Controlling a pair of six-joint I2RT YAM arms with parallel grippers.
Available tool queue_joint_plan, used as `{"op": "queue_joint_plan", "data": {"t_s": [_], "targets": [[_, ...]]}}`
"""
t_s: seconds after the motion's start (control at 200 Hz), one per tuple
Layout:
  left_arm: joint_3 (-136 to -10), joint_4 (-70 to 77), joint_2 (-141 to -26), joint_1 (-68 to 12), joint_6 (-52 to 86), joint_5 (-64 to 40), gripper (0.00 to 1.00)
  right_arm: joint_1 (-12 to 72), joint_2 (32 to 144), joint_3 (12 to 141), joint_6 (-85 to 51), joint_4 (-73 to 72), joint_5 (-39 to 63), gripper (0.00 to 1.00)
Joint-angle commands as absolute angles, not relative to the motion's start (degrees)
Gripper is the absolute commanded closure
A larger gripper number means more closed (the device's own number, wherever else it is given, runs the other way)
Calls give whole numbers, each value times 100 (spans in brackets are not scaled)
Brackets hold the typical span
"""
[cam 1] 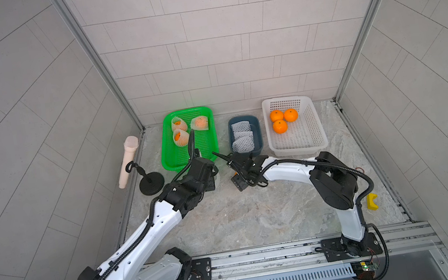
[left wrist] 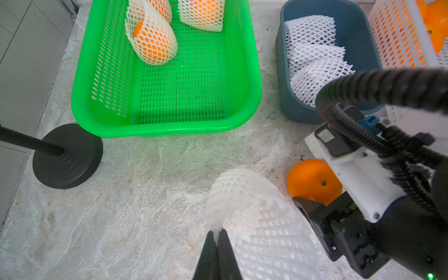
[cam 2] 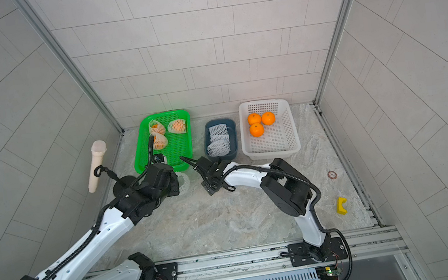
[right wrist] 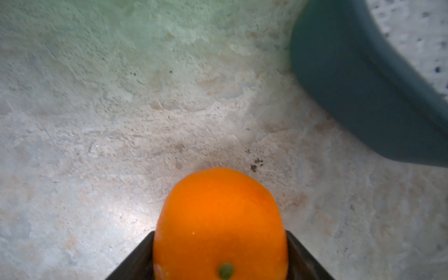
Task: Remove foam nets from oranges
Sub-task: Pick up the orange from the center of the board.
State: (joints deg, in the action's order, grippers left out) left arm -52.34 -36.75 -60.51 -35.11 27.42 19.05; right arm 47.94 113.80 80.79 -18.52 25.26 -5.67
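My left gripper (left wrist: 217, 231) is shut on the edge of a white foam net (left wrist: 244, 194) that hangs low over the table. Just beside it, my right gripper (right wrist: 220, 232) is shut on a bare orange (right wrist: 219, 218), with a finger pressed to each side; the same orange (left wrist: 311, 180) shows in the left wrist view. Three netted oranges (cam 1: 181, 138) lie in the green basket (cam 1: 166, 160). Removed nets (cam 1: 243, 138) are piled in the blue bin (cam 1: 257, 130). Three bare oranges (cam 1: 280, 126) sit in the white basket (cam 1: 305, 135).
A microphone (cam 1: 128, 163) leans in its stand, whose round black base (cam 1: 151, 183) is left of the green basket, close to my left wrist. A yellow block (cam 1: 372, 201) lies at the right edge. Walls close in the back and sides.
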Motion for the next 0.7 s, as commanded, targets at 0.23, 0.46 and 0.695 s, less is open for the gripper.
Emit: {"op": "queue_joint_plan", "data": {"t_s": [0.23, 0.46, 0.695], "targets": [[-5115, -3787, -5847, -3472, 2821, 1959, 100, 4421, 10442, 8164, -1535, 2896, -794, 28], [-5098, -3764, -5789, -3476, 2849, 1888, 100, 3934, 9972, 8358, -1360, 3137, -766, 28], [-5098, -3722, -5774, -3472, 2831, 1782, 100, 3274, 9647, 8613, -1140, 3316, -739, 28]]}}
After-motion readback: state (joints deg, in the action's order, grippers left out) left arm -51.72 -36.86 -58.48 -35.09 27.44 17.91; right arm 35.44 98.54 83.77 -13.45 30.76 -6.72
